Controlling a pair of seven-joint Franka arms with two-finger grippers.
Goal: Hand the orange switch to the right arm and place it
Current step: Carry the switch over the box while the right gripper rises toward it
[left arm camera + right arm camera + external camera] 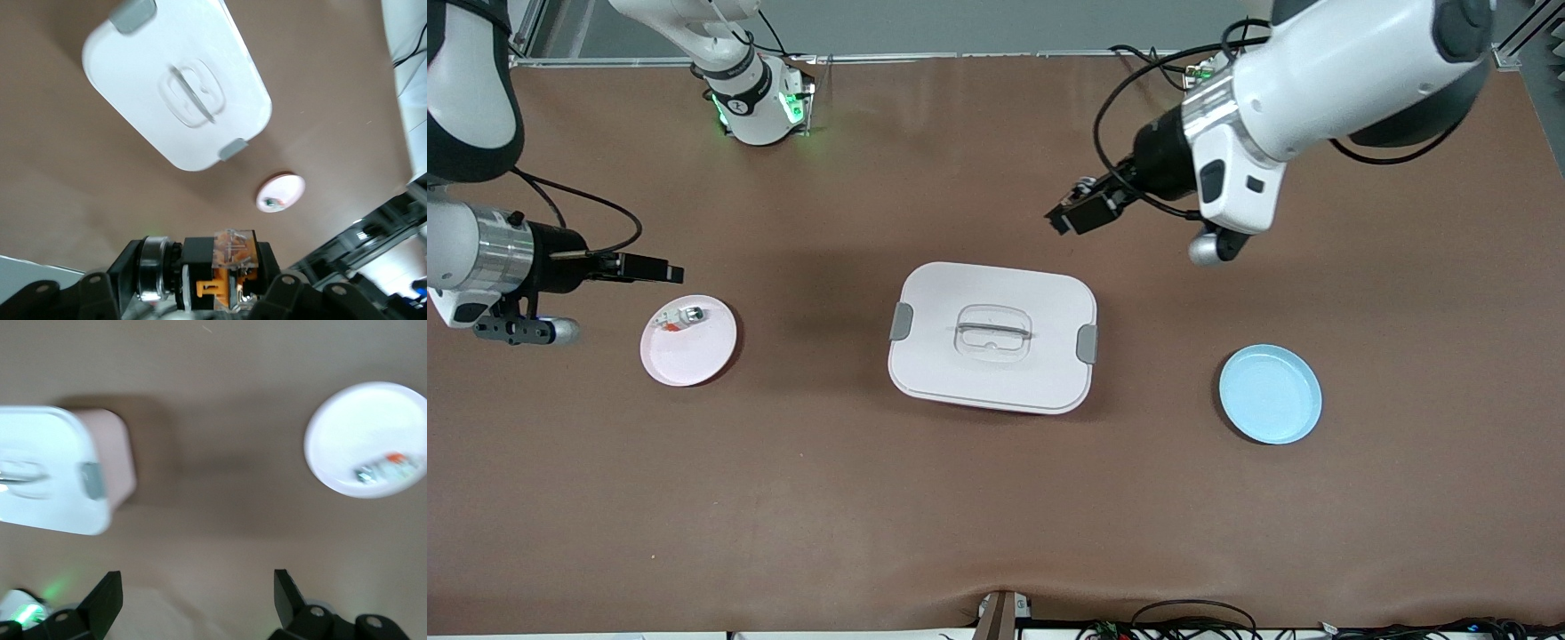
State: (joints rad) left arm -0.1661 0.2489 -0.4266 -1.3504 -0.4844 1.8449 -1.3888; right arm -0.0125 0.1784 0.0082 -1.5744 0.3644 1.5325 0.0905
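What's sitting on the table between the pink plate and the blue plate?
The white lidded box sits between the pink plate and the blue plate, with bare brown table either side; the front view shows it.

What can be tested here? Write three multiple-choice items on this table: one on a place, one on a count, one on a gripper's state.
1. The small silver-white piece with a red-orange tip lies:
A. on the pale pink round plate
B. between a gripper's fingers
C. on the bare brown tabletop

2. Round plates on the table:
A. one
B. two
C. three

3. The left gripper, up over the table above the white lidded box, is:
A. open with nothing in it
B. shut on the small black block with an orange centre, the orange switch
C. shut on the silver-white piece

Key: 1 A, the piece rests inside the pink plate's rim. 2 B, only the pink plate and the light blue plate show. 3 B, the left wrist view shows the switch clamped between the fingers, while the right gripper waits open beside the pink plate.
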